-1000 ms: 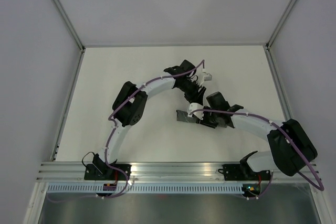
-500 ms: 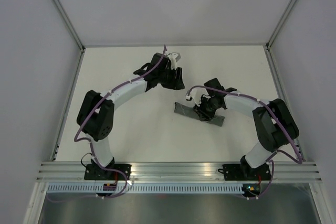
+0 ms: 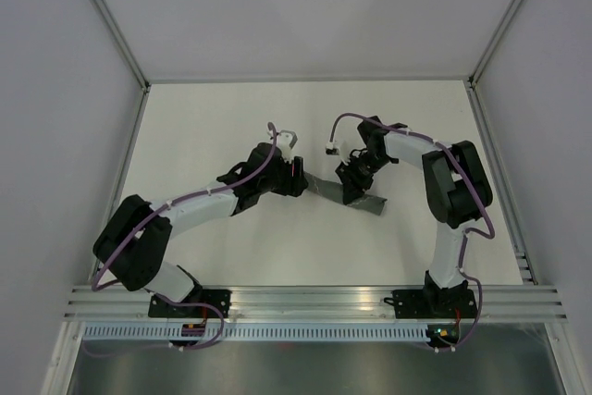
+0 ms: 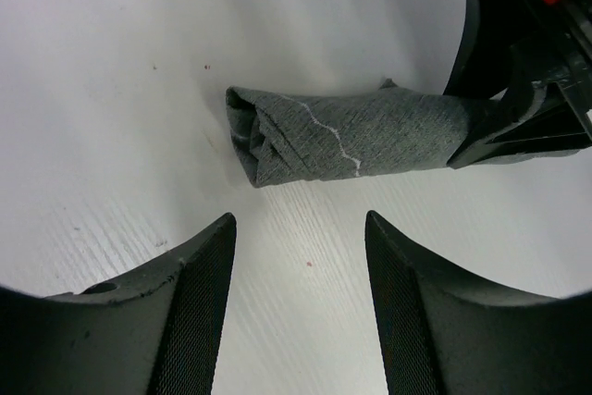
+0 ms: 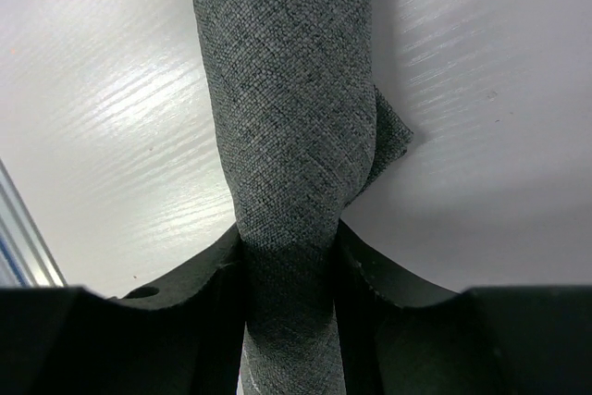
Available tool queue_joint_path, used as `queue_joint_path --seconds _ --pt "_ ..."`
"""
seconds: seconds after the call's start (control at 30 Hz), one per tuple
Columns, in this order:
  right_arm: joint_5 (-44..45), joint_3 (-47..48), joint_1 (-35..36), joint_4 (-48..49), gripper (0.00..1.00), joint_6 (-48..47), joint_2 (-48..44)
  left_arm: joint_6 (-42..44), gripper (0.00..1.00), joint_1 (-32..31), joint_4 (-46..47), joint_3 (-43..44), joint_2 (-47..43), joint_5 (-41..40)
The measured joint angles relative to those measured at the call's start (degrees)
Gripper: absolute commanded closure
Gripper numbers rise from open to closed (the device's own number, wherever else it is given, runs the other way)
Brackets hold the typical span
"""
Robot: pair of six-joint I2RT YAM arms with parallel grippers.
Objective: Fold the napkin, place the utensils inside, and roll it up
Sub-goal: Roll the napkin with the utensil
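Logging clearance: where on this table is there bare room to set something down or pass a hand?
Bare: the far strip of table along the back wall, and the near middle before the metal rail. Crowded: the centre, where left gripper and right gripper sit at the napkin.

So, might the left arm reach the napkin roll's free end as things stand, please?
Probably yes: the left gripper is open just short of the napkin, nothing between; the right gripper grips farther along.

Coarse-woven, matt grey cloth makes up the napkin (image 4: 351, 141). The table (image 4: 111, 62) is smooth and white, with a faint sheen and fine grain. The fingers (image 4: 199, 321) of the left gripper (image 4: 298, 219) are matt black plastic, finely mesh-textured.
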Motion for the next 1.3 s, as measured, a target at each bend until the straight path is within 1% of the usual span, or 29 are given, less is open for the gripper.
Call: queue_joint_path --seconds 0.1,0.17,0.3,0.5,0.6,0.8,1.03,1.3 --pt "-2.1 1.7 -0.9 -1.8 0.55 0.3 1.7 -0.5 0.37 -0.8 2.3 0.0 -0.1 -1.2" --pt "-2.9 2.1 -1.1 -2.0 0.56 1.1 2.2 -2.3 0.37 -1.5 2.9 0.0 0.1 -2.8" --pt "-4.4 2.2 -1.0 -1.4 0.55 3.5 2.8 -9.6 0.37 -4.4 5.3 -0.4 2.4 -6.5" --pt "-6.0 2.1 -1.0 0.1 0.55 7.9 3.5 -21.9 0.34 -11.0 8.2 -0.7 7.3 -13.6" --pt "-6.9 1.7 -1.0 1.3 0.55 9.9 3.6 -27.3 0.34 -12.7 9.2 -0.7 9.0 -16.2" --pt "-8.3 0.9 -1.0 3.3 0.55 12.9 3.6 -36.4 0.32 -13.6 10.3 -0.7 11.3 -21.5" --pt "-9.8 0.4 -1.1 4.7 0.55 14.9 3.8 -42.5 0.32 -13.8 14.4 -1.7 12.5 -24.5" --pt "-11.1 -0.2 -1.7 5.8 0.56 16.4 4.0 -48.1 0.32 -13.8 15.1 -1.9 14.6 -26.0"
